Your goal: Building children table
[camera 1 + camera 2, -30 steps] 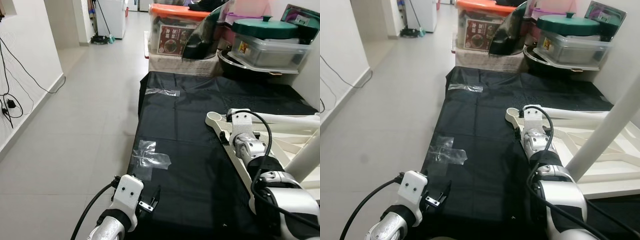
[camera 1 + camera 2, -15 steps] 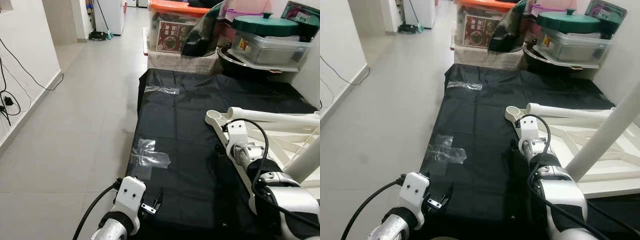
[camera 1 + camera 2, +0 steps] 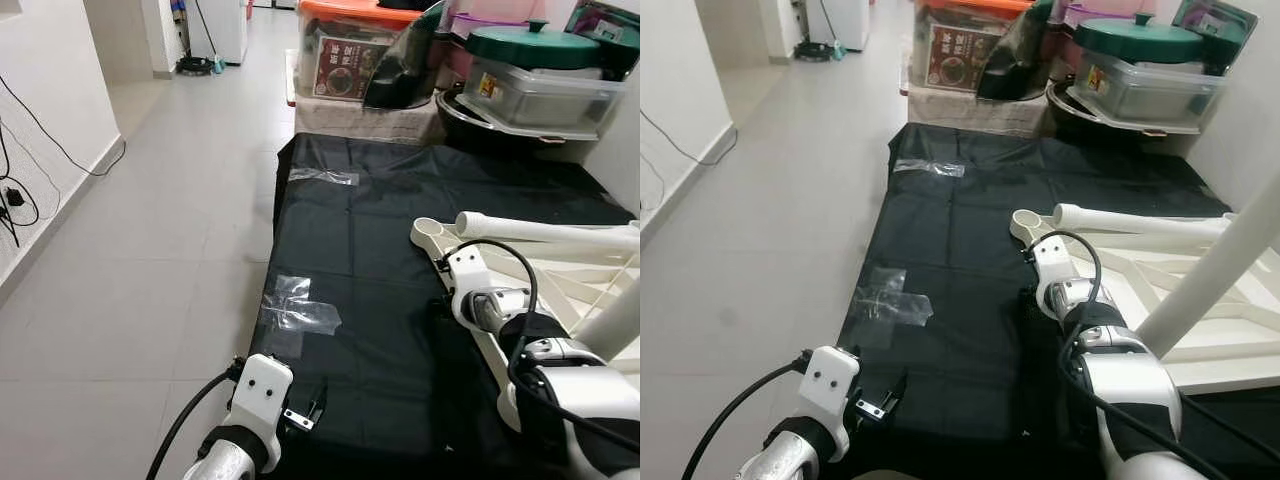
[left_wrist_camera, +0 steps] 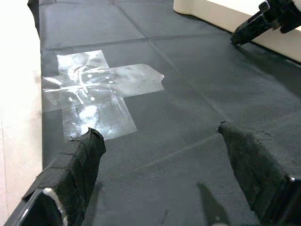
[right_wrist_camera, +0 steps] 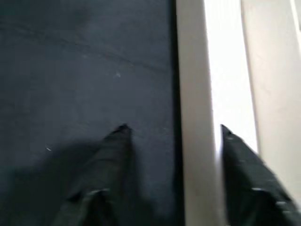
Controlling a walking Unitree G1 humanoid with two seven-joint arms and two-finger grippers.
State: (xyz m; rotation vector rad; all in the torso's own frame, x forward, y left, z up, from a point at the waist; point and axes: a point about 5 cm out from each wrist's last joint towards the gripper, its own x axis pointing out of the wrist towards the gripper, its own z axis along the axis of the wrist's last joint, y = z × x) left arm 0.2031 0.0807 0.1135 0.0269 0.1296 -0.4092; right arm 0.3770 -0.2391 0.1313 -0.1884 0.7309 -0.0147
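Right gripper [image 5: 171, 136] released, straddling the table frame [image 5: 195, 94] edge rail; seat both fingers fully before clenching. Left gripper [image 4: 162, 155] released, hovering beside it.

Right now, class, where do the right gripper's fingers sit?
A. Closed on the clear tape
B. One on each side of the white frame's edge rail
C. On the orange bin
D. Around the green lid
B: the right gripper is open, its fingers either side of the white frame's edge rail above the black sheet.

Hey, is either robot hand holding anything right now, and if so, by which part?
Nothing is held. The right hand is open, its fingers straddling the edge rail of the white table frame without closing. The left hand is open over the black sheet.
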